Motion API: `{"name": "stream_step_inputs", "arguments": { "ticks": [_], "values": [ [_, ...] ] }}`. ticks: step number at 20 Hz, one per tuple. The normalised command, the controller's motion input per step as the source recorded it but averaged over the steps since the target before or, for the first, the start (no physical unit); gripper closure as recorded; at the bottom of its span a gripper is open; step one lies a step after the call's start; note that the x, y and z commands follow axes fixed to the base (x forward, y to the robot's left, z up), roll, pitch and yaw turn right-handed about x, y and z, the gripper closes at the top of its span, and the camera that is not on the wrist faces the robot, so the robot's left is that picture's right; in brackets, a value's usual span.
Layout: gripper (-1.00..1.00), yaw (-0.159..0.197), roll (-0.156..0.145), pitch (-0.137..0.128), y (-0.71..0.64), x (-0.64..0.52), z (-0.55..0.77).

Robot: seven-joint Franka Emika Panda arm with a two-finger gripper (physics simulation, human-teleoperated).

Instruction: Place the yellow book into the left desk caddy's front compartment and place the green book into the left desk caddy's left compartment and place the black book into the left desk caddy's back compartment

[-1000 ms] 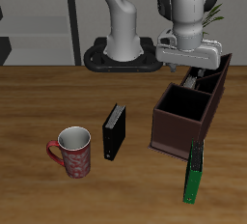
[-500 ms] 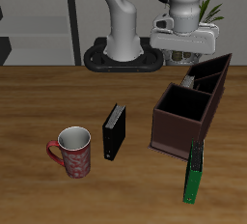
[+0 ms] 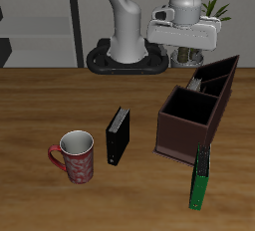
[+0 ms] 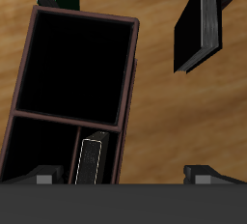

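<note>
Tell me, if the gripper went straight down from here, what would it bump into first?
Probably the left desk caddy: the gripper points down above its back part, near the yellow book already standing inside. Exact depth is unclear.

Franka arm [image 3: 129, 16]: glossy white shell, rounded fat links, grey bands at joints.
Black round base plate [image 3: 125, 60]. Wrist block pale grey, boxy. Gripper [image 4: 123, 175] fingertips: dark grey, square-ended, lighter pad faces.

text: none legible | labels: none | mug [image 3: 76, 156] pattern: too blurred to read
</note>
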Motion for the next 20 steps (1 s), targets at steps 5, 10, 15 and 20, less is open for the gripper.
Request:
{"name": "stream_step_inputs", "arguments": {
  "ticks": [5, 10, 15, 20],
  "values": [
    [-1.00, 0.026, -0.060, -0.021, -0.07, 0.28, 0.25],
    [-1.00, 0.094, 0.075, -0.016, 0.17, 0.39, 0.28],
    [-1.00, 0.095, -0.012, -0.046, 0.02, 0.39, 0.18],
    [-1.00, 0.019, -0.038, 0.016, -0.13, 0.42, 0.07]
  ]
}}
